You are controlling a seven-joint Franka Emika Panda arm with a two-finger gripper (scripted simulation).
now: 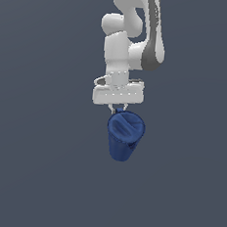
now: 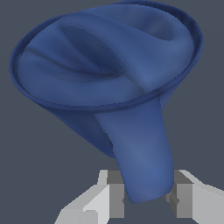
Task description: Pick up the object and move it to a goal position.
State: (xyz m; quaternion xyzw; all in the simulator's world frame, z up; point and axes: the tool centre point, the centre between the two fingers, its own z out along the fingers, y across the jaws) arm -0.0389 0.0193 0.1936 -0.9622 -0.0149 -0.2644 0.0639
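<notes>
- Exterior view first: we see our white arm (image 1: 129, 43) coming down from the top of the picture, with the gripper (image 1: 118, 107) pointing downward.
- Hanging right below the gripper is the dark blue pitcher (image 1: 124, 135), the widest part near the top and the body narrowing toward the bottom.
- We see the pitcher tilted, its round lidded top turned toward the camera and its narrow end lower down.
- All around it is plain grey background (image 1: 33, 152); we cannot tell from this view whether the pitcher touches any surface.
- The fingers are mostly hidden here behind the hand's white crossbar and the pitcher's top edge, so this view alone does not settle the grip.
- Wrist view next: the pitcher (image 2: 105, 61) fills most of the picture, its round rim and moulded lid facing the camera.
- A broad blue tongue-like part (image 2: 142, 153) runs from under the rim down between our two fingers (image 2: 116, 194).
- We see the grey pads standing on either side of that blue part, close against it, with the gripper (image 2: 146, 194) narrowed to its width.
- So we read the hand as clamped on the pitcher by this projecting part, not around the whole body.
</notes>
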